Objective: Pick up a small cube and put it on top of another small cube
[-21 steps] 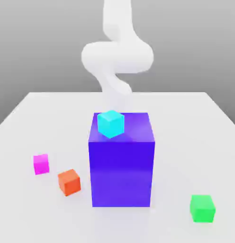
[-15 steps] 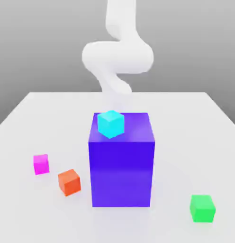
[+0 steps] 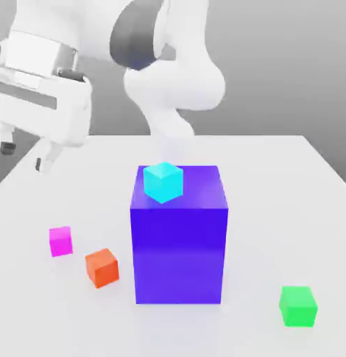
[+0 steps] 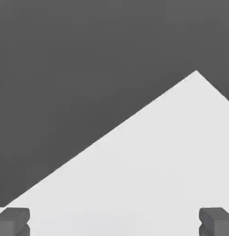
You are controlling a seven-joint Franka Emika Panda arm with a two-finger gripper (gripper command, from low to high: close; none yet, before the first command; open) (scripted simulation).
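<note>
Magenta-pink and plain, the small cube (image 3: 61,240) is seen resting on the white desk (image 3: 273,209) toward the exterior view's left, with nothing touching it. An orange cube (image 3: 102,267) is placed near it, slightly nearer the camera and toward the exterior view's right, with a gap of bare desk between the two. Beside the orange cube, the big blue-violet block (image 3: 179,244) is stood upright in the middle of the desk, and it is much taller than the small cubes. A cyan cube (image 3: 163,181) is carried on the block's top face, close to the front edge and toward the top's left corner as the exterior view shows it. A green cube (image 3: 298,305) is set well apart from the others, near the front of the desk on the exterior view's right.

The white arm (image 3: 172,84) is seen rising behind the block and bending over toward the exterior view's left. The gripper (image 3: 26,155) is held high above the desk, above and behind the magenta-pink cube and well clear of it. The jaws are spread wide and nothing is held between them. In the hand view, two dark fingertips (image 4: 12,220) are shown far apart, with a corner of the pale desk (image 4: 158,161) set against a dark grey background.
</note>
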